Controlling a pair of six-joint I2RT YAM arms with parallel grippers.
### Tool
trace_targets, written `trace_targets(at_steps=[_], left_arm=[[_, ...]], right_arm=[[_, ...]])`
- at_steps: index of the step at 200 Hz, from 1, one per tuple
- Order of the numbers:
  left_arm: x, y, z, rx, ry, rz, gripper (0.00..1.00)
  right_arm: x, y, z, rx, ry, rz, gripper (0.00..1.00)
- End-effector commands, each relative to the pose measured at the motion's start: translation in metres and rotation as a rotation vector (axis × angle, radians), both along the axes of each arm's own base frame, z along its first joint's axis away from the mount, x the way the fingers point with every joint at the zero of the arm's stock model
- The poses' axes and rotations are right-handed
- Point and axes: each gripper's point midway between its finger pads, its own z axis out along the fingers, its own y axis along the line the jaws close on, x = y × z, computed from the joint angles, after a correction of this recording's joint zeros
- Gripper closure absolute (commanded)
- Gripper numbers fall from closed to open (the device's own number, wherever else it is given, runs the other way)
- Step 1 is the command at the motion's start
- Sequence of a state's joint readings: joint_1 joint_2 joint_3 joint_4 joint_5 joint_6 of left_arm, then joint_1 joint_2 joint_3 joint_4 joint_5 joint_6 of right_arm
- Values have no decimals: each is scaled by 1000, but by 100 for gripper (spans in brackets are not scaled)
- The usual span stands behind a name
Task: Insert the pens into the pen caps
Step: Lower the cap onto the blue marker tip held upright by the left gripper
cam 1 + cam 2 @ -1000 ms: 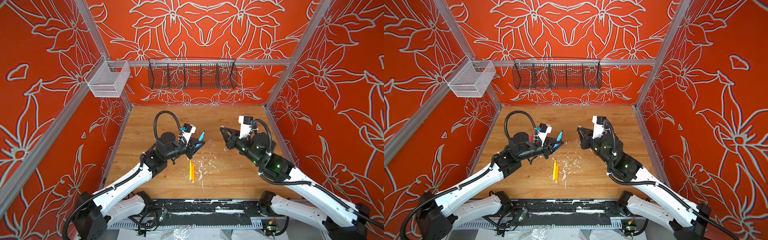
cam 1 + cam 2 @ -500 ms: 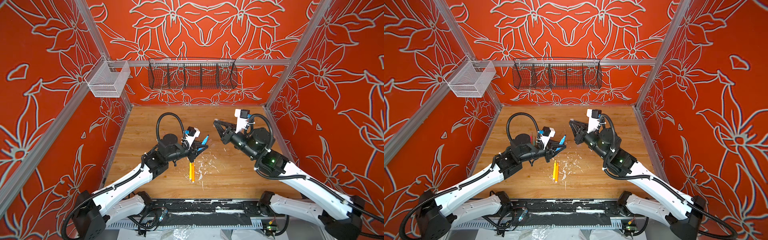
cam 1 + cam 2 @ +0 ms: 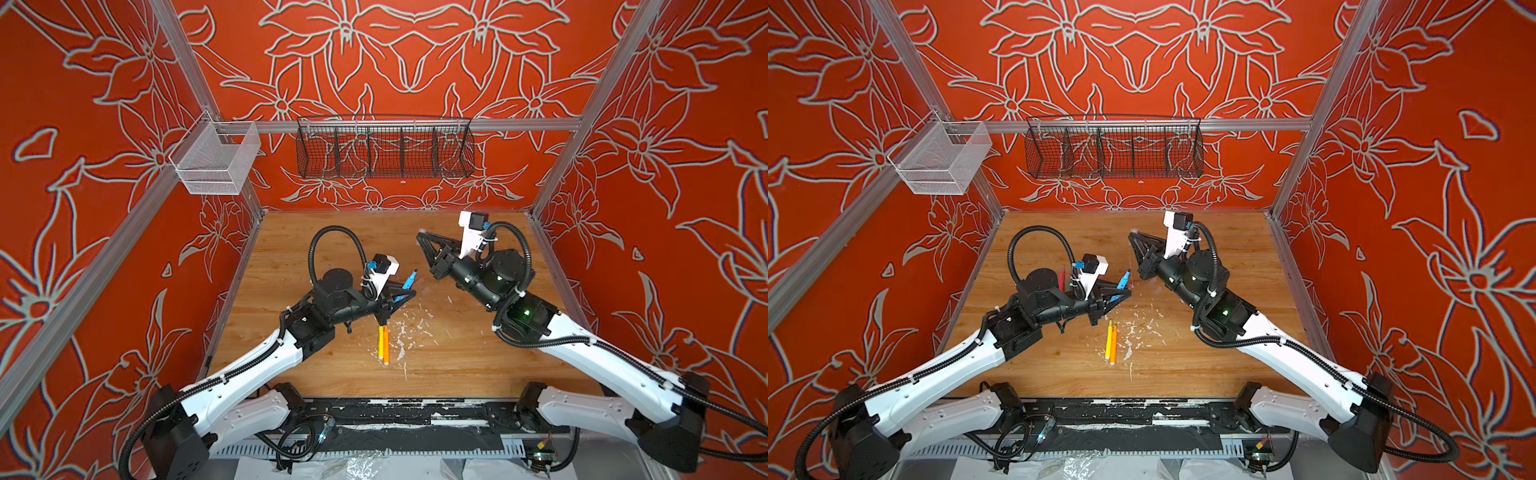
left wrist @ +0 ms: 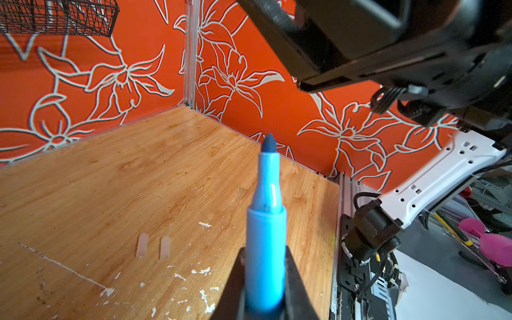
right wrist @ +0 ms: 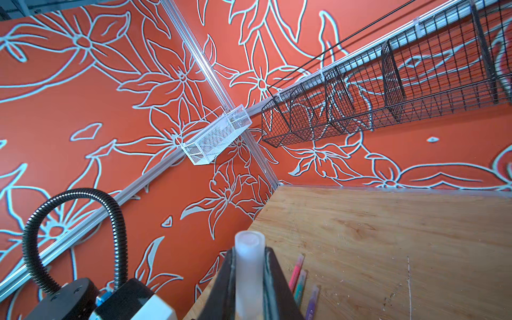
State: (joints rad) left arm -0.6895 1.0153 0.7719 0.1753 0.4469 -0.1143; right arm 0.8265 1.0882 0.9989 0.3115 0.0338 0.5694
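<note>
My left gripper (image 3: 404,294) (image 4: 264,259) is shut on a blue pen (image 3: 409,279) (image 4: 266,221), whose uncapped tip points up and away from the jaws. My right gripper (image 3: 419,235) (image 5: 249,256) is raised over the back middle of the table and is shut on a translucent pen cap (image 5: 248,266), open end outward. The two grippers are apart. A yellow pen (image 3: 380,343) and an orange pen (image 3: 386,345) lie side by side on the wood. Two more pen caps (image 4: 142,245) (image 4: 165,247) lie on the table. Pink (image 5: 296,270), green (image 5: 300,286) and purple (image 5: 312,300) pens lie together.
White paint flecks (image 3: 409,332) are scattered over the wooden table (image 3: 457,365). A black wire basket (image 3: 384,151) hangs on the back wall and a white mesh basket (image 3: 214,160) on the left wall. Red patterned walls close in three sides.
My right gripper, still holding the cap, has risen and swung left toward the back middle. My left gripper with the blue pen shifted slightly right, then held still.
</note>
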Motion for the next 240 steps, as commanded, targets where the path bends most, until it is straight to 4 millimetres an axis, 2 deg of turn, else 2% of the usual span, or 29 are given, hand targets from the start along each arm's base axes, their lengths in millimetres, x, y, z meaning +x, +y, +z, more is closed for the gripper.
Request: trace_targets(at_steps=[1,32,36,46,126,240], left_arm=[[-4,0,12,-27,-54,-8,100],[1,2,9,-32,-49,25,100],[-4,7,20,-52,-73,29,100],[-2,8,20,-53,-73,40,100],[7,10,17,-47,-60,88,100],[7,12,18,-47,-61,94,100]], right_arm=[[-2,-3,4,57,-10,-5,89],[-3,-3,-9,80,24,4,92],[-4,-3,-11,84,29,7,93],[-6,-3,-14,99,32,18,94],[-23,-9,-13,161,25,77,94],[-25,15,-19,173,41,165,95]])
